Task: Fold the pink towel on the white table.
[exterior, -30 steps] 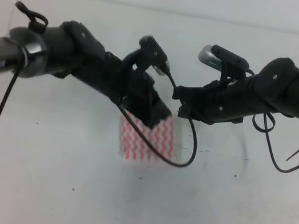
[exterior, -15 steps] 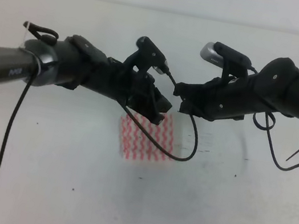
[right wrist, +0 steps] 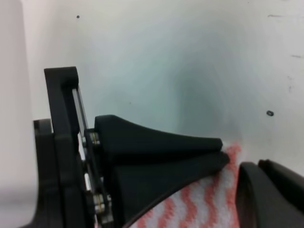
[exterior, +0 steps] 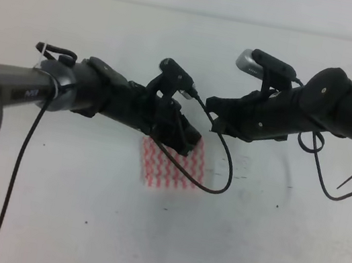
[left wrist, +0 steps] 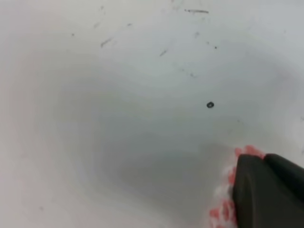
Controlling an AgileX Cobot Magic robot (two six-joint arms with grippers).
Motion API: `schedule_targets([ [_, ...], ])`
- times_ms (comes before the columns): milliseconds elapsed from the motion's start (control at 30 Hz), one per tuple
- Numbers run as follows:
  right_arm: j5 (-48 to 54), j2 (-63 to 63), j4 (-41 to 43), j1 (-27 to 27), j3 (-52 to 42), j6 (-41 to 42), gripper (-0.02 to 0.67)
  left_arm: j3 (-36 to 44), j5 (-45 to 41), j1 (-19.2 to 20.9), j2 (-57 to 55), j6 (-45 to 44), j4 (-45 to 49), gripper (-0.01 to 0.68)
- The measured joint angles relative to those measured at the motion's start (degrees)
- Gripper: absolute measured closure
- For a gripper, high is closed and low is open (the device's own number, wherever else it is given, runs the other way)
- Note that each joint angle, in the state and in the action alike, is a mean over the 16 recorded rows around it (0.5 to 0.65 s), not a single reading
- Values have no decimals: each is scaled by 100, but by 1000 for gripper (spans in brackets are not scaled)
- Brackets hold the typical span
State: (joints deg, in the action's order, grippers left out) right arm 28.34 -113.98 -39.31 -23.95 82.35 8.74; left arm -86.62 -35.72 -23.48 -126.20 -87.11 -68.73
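Towel [exterior: 173, 168] lies small on the table [exterior: 78, 223], far edge pinched in the closed left [exterior: 187, 144] gripper; release looks next.

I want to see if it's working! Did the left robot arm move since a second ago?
Yes. In the high view the left gripper has lowered and covered more of the pink towel, which stays put on the white table.

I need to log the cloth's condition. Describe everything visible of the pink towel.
The pink towel is a thin white cloth with pink-red zigzag stripes, lying flat as a small rectangle on the white table. Its upper edge is hidden under the left gripper, whose fingertips meet that edge in the right wrist view. Its lower edge looks slightly uneven.
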Motion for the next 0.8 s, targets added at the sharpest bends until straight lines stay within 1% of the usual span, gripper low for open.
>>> schedule_targets([
  [233, 1, 38, 33, 0, 0, 3, 667, -107, -184, 0, 202, 64, 85, 677],
  [500, 71, 268, 243, 0, -1, -54, 667, -124, -211, 0, 880, 628, 621, 677],
  [667, 187, 546, 552, 0, -20, -217, 667, 185, 104, 0, 1444, 1070, 1013, 678],
  [800, 258, 830, 784, -2, -120, -363, 667, 679, 482, 0, 1960, 1334, 1224, 678],
])
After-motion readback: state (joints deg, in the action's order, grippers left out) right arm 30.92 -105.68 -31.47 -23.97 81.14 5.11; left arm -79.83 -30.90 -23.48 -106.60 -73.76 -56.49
